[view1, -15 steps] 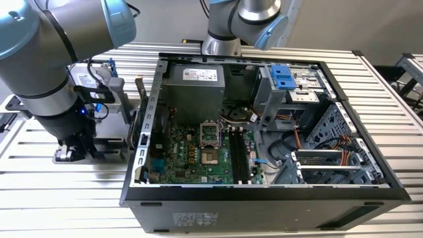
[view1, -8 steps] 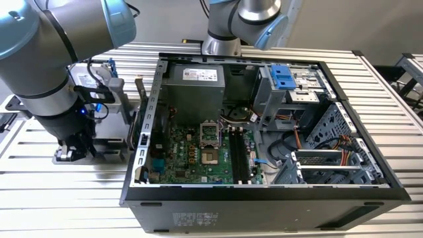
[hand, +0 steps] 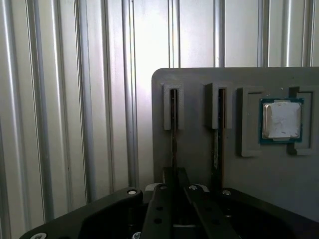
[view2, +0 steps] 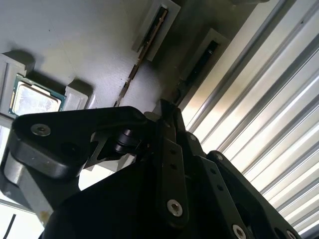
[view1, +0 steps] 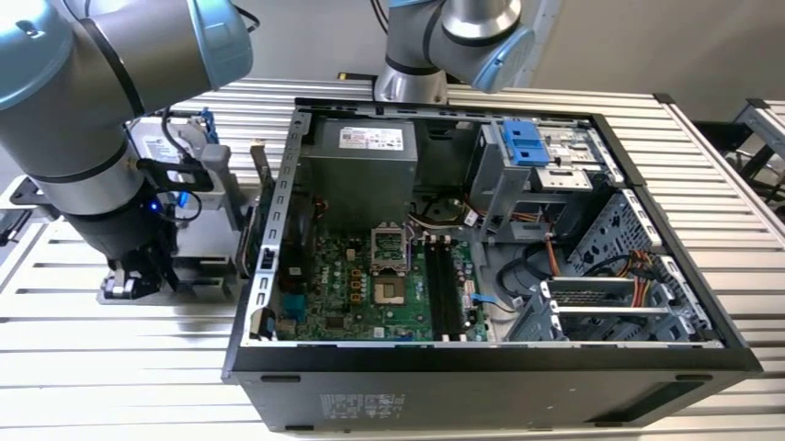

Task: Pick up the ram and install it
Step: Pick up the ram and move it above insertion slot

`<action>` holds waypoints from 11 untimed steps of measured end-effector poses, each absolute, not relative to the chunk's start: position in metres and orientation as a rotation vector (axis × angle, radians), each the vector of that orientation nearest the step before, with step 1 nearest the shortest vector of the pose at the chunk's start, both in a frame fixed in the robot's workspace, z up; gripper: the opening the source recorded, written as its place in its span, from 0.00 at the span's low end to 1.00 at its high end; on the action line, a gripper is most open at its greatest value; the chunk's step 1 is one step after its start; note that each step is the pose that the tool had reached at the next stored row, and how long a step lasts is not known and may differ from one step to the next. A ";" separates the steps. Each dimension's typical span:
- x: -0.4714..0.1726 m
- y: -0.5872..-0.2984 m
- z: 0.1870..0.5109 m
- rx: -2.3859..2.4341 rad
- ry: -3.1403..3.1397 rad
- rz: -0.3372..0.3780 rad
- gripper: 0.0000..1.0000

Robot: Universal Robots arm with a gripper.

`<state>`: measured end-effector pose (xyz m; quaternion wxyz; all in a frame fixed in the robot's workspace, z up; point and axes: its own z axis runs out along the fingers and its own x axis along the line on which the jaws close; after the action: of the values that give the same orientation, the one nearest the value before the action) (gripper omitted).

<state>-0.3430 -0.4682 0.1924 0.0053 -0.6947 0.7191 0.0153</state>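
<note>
because the ram [hand: 173, 142] stood on edge in its grey holder [hand: 197, 149], the end effector [hand: 175, 173] sat over it; i could not tell if it gripped.

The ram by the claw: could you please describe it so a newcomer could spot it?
On the ribbed table lies a grey plate holding a silver processor and two sticks on edge. The ram is the stick in line with the claw, farther from the processor than its twin.

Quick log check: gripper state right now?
Gripper: at the ram in its holder; closed.
</note>
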 end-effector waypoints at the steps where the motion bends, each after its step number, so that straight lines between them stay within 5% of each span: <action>1: -0.343 -0.468 0.192 -2.175 2.252 0.048 0.00; 11: -0.343 -0.468 0.203 -2.175 2.252 0.048 0.00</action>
<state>-0.3430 -0.4683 0.2030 0.0051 -0.6947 0.7191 0.0153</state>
